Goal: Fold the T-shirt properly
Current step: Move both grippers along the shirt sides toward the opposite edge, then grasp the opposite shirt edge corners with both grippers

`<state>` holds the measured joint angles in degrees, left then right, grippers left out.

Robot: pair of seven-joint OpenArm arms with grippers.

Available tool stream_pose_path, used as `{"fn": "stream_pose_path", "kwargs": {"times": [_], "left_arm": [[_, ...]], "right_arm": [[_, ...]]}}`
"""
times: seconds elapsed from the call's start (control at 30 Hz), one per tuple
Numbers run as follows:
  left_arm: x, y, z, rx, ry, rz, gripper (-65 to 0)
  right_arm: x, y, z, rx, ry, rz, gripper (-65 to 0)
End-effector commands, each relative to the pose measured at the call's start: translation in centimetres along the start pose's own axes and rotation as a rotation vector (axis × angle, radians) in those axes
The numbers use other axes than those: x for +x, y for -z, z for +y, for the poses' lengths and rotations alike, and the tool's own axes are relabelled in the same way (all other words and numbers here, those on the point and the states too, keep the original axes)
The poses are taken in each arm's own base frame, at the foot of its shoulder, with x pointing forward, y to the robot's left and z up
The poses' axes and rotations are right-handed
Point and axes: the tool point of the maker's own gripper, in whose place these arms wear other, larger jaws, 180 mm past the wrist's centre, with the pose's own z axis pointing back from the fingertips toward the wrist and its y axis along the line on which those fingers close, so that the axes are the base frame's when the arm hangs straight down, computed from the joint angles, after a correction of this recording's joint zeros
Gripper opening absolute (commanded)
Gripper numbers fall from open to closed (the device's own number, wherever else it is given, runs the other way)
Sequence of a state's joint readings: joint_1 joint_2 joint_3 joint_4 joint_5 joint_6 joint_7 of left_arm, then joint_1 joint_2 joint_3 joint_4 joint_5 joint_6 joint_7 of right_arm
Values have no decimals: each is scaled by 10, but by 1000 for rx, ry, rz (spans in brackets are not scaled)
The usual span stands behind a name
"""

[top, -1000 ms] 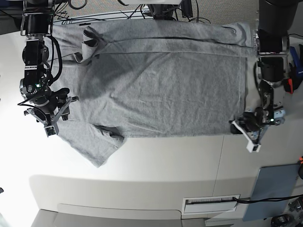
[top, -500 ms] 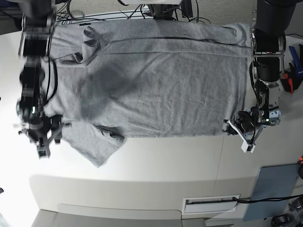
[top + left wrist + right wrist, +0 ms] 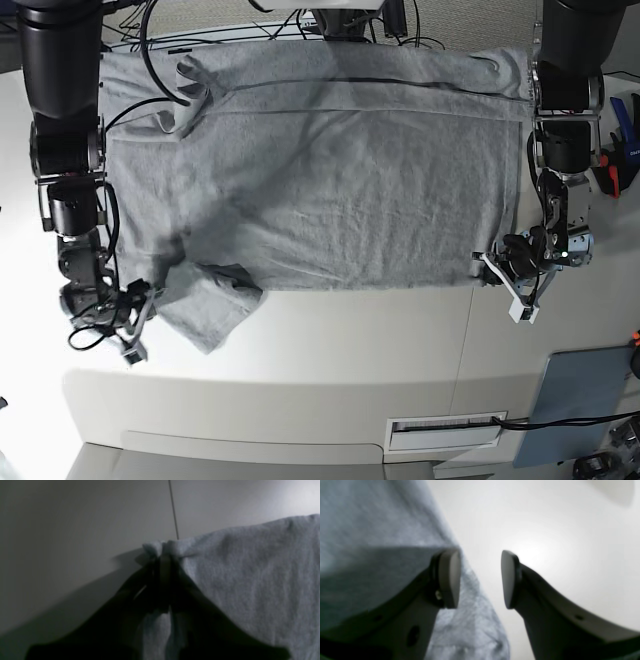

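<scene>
The heather-grey T-shirt (image 3: 320,170) lies spread flat on the white table, plain side up, with one sleeve (image 3: 210,310) pointing toward the front edge. My left gripper (image 3: 483,270) is shut on the shirt's front hem corner. In the left wrist view its dark fingers (image 3: 162,562) pinch a bunched bit of fabric (image 3: 250,580). My right gripper (image 3: 140,322) is open at the outer edge of the sleeve. In the right wrist view (image 3: 480,578) one pad (image 3: 448,578) lies over the cloth (image 3: 370,530), the other over bare table.
The table (image 3: 350,340) has a seam (image 3: 465,340) near the left gripper. A blue-grey pad (image 3: 580,400) lies front right. A labelled slot (image 3: 445,430) sits at the front edge. Cables (image 3: 340,25) run along the back. Red and blue tools (image 3: 622,150) sit far right.
My right arm has swept from the shirt's shoulder area toward the table's front, down to the sleeve's outer edge. My left gripper has shifted slightly onto the hem corner.
</scene>
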<state>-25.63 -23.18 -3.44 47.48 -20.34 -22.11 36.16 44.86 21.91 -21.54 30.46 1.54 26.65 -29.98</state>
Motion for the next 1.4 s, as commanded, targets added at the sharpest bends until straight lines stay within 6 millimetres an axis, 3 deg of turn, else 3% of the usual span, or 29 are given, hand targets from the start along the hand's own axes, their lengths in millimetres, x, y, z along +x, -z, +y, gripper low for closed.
{"fn": "stream_pose_path", "kwargs": {"times": [0.0, 0.13, 0.23, 0.47, 0.67, 0.87, 1.37], "left_arm": [[-1, -4, 10, 34, 17, 33, -650], [-1, -4, 10, 34, 17, 34, -650], [-2, -4, 10, 35, 17, 35, -650], [-2, -4, 10, 35, 17, 35, -650], [-2, -4, 10, 35, 17, 36, -650], [-2, -4, 10, 35, 17, 37, -650], [-3, -4, 10, 33, 17, 42, -650]], "right_arm": [[24, -5, -8, -12, -4, -61, -386], [13, 9, 9, -5, -65, -32, -386], [16, 10, 13, -10, -67, -38, -386], [35, 4, 1, -43, -59, -73, -386], [24, 8, 4, -44, -55, -55, -386], [22, 7, -6, -92, -28, -53, -385], [42, -3, -22, -66, 165, -207, -383]]}}
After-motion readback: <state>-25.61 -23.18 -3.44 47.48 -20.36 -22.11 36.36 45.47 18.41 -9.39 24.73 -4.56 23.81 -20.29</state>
